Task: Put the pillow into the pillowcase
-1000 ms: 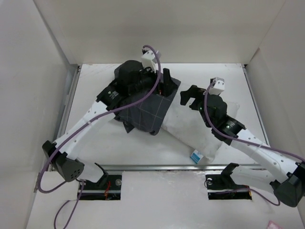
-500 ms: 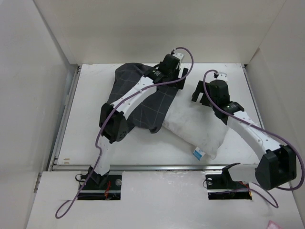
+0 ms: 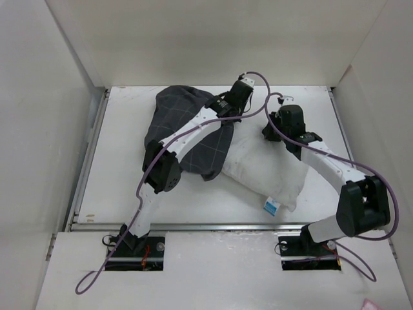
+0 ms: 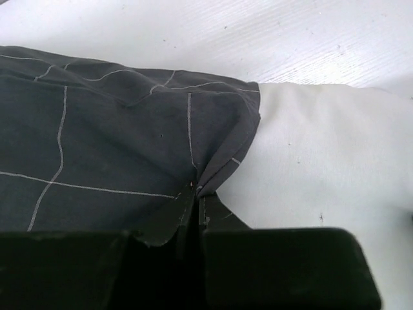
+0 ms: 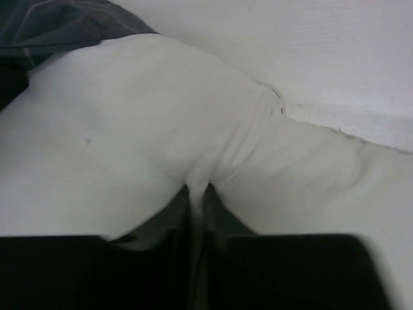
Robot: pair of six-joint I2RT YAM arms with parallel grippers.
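Now, top view: the pillow (image 3: 264,171) is lying diagonally on the table (image 3: 116,194), with its long axis running far-left to near-right and its far-left end meeting the pillowcase (image 3: 187,126). A blue-and-white tag (image 3: 271,206) is showing at the near corner, its writing too small to read.

Left wrist view: the left gripper (image 4: 197,216) is clamping the pillowcase hem, and the pillow is lying just to its right.

Right wrist view: the right gripper (image 5: 199,206) is pinching a fold of pillow fabric.

Judgement: the case needs drawing rightward along that axis.
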